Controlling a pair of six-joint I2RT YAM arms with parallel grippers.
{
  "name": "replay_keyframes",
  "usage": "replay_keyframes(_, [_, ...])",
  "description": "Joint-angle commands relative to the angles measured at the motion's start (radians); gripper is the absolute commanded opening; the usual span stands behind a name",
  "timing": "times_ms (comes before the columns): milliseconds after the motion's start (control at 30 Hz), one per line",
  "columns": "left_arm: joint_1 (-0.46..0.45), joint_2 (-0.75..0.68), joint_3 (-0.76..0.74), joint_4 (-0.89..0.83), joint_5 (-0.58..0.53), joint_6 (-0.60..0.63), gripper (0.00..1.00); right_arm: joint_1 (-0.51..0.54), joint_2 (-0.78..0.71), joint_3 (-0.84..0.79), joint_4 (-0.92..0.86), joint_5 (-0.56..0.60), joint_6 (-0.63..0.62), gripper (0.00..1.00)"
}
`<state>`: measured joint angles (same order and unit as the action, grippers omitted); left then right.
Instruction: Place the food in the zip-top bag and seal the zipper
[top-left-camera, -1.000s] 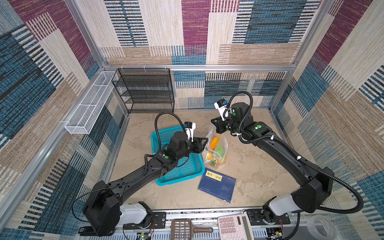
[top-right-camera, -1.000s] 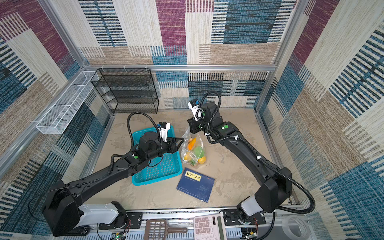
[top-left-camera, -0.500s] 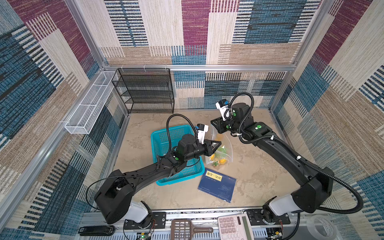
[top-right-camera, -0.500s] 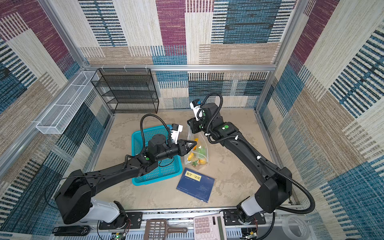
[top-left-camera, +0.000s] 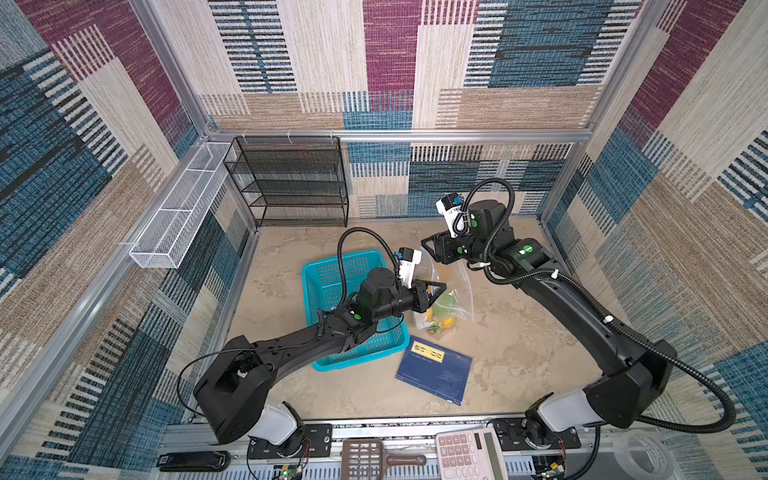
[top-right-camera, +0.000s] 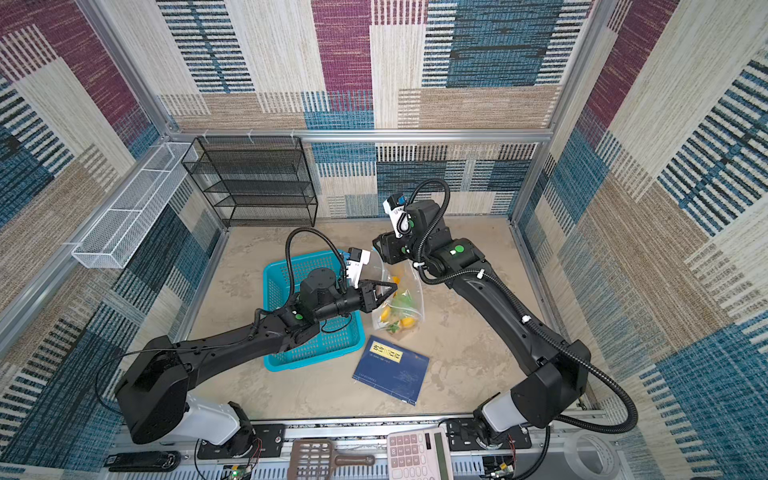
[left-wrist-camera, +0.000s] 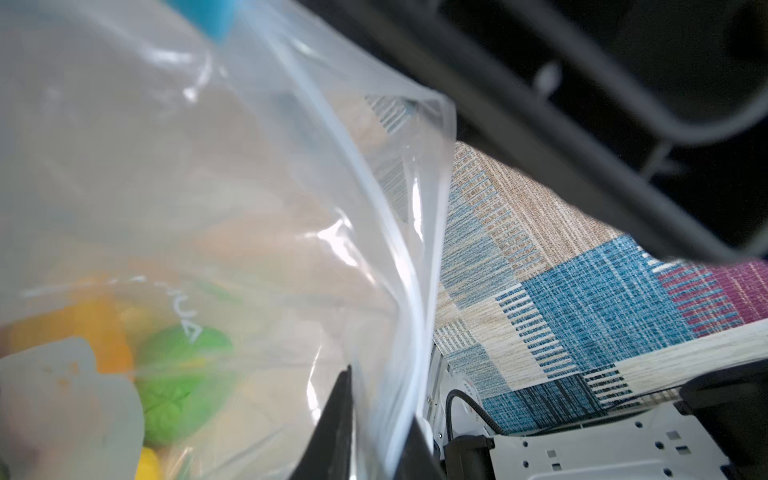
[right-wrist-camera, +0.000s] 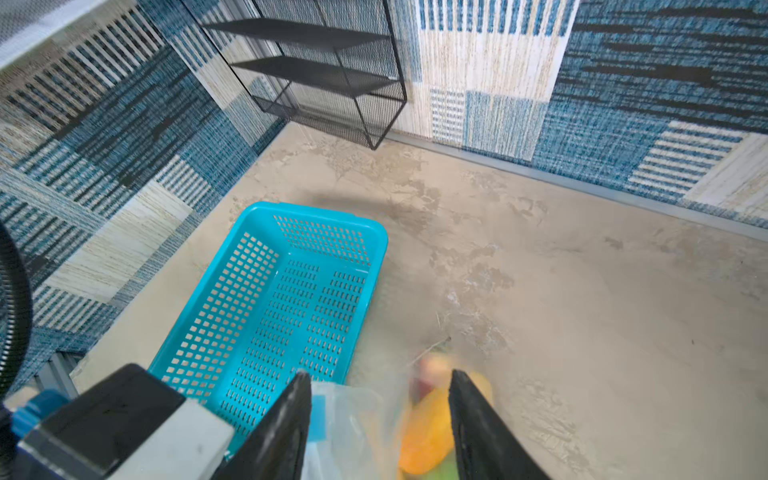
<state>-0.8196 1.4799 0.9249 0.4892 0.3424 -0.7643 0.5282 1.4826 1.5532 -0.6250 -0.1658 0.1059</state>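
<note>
Left gripper has crossed from over the teal basket and now pinches the zip-top bag at its zipper; right gripper, earlier clamped at the mouth, now gapes; the bag stands just beside the basket, food inside.

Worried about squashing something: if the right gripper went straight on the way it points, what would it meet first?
Likely the zip-top bag: its clear film lies between the open fingers of the right gripper, with orange food inside. Blurred, so depth is uncertain.
</note>
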Motion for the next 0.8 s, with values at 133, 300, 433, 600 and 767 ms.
replay_keyframes(133, [-0.002,0.025,0.038,0.015,-0.005,-0.006,0.17,0.011,0.001,0.041,-0.099,0.011,-0.057,0.53])
replay_keyframes(300, [-0.002,0.034,0.064,-0.005,0.0,0.003,0.17,0.03,-0.005,0.041,-0.129,0.028,-0.076,0.54])
replay_keyframes(433, [-0.003,0.027,0.066,-0.015,0.0,0.013,0.17,0.031,-0.027,0.026,-0.132,0.047,-0.091,0.57])
replay_keyframes(600, [-0.002,0.026,0.066,-0.012,0.007,0.009,0.16,0.032,-0.024,0.003,-0.116,0.075,-0.101,0.57])
replay_keyframes(767, [-0.002,0.032,0.073,-0.012,0.01,0.005,0.17,0.036,0.012,0.001,-0.106,0.119,-0.093,0.5])
